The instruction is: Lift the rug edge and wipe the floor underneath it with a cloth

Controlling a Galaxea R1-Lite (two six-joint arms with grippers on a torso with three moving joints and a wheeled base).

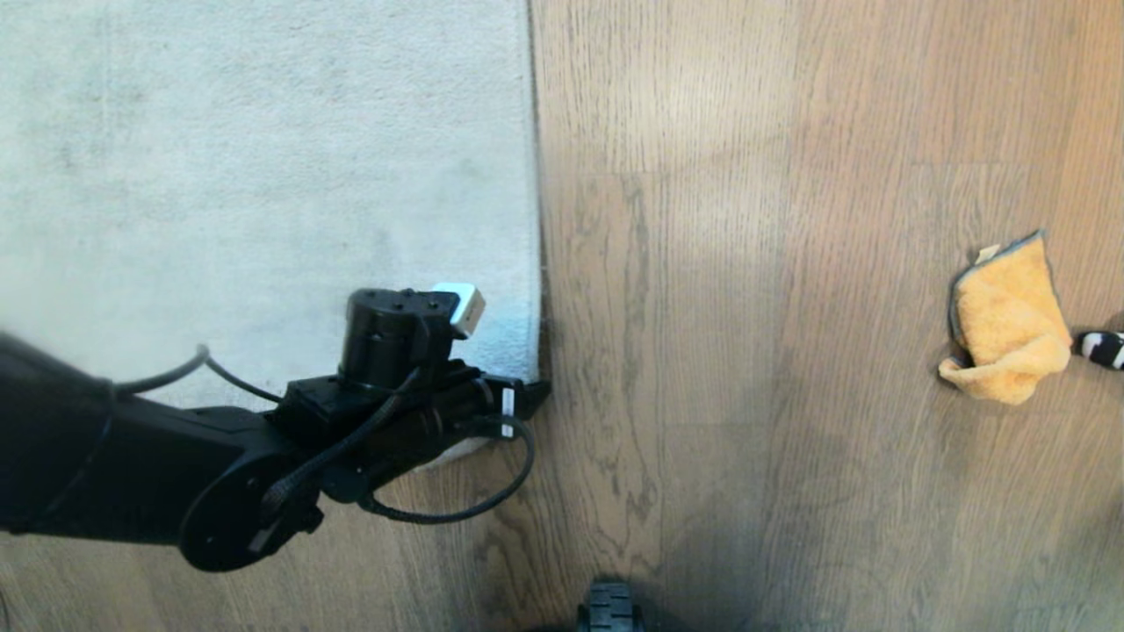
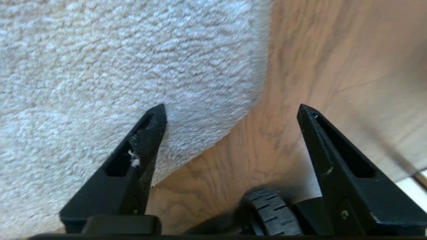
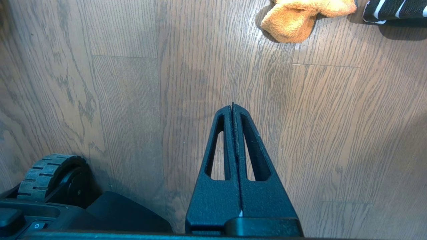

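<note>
— Left hand sits low at the rounded corner of the rug, doesn't it? Why are the fingers spread like that?

— They stand wide apart, clamped on nothing. One finger lies over the pile, the other hangs above the bare floor just past the edge, so the corner falls between them. My guess is that it is lining up to pinch the edge for lifting.

— Is the rug raised at all?

— No, it lies flat; none of the backing shows.

— And the cloth?

— Well apart from that hand, crumpled on the floor on the far side from the rug, beside a black-and-white striped thing. It is nearer the right hand, which hangs over bare planks with fingers pressed together and empty, probably waiting to take it.
</note>
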